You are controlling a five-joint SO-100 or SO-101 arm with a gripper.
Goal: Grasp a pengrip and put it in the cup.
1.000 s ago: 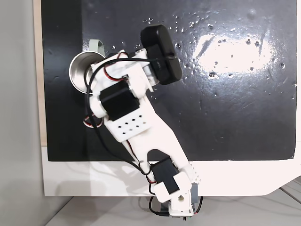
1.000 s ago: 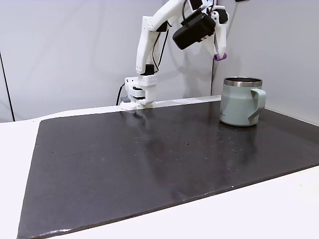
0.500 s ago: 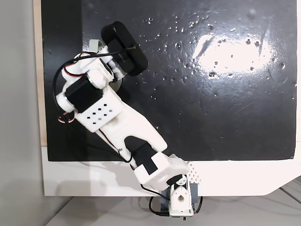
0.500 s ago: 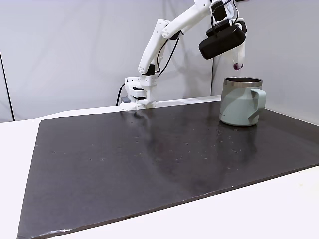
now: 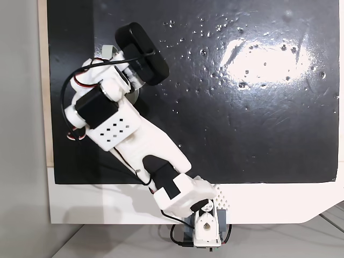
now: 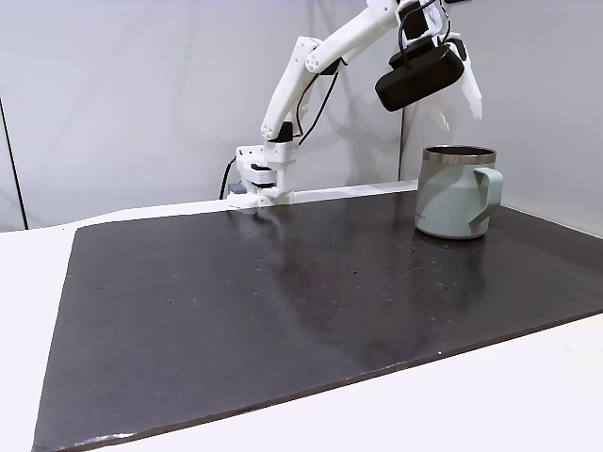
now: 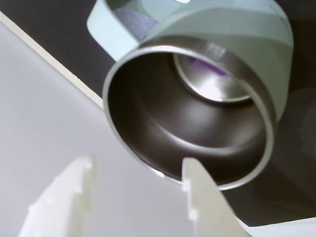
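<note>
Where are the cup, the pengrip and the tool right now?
cup (image 6: 450, 202): fixed side view, on its sage-green outer wall.
pengrip (image 7: 200, 64): wrist view, purple patch at the cup's steel bottom.
tool (image 7: 140, 185): wrist view, midway between its two open white fingertips.

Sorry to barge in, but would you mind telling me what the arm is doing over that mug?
The white arm holds its gripper above the cup, which stands on the black mat. The fingers are spread apart with nothing between them. In the wrist view a purple shape, likely the pengrip, shows at the cup's shiny bottom, blurred and partly a reflection. So the drop appears done, and the gripper hangs open over the rim.
</note>
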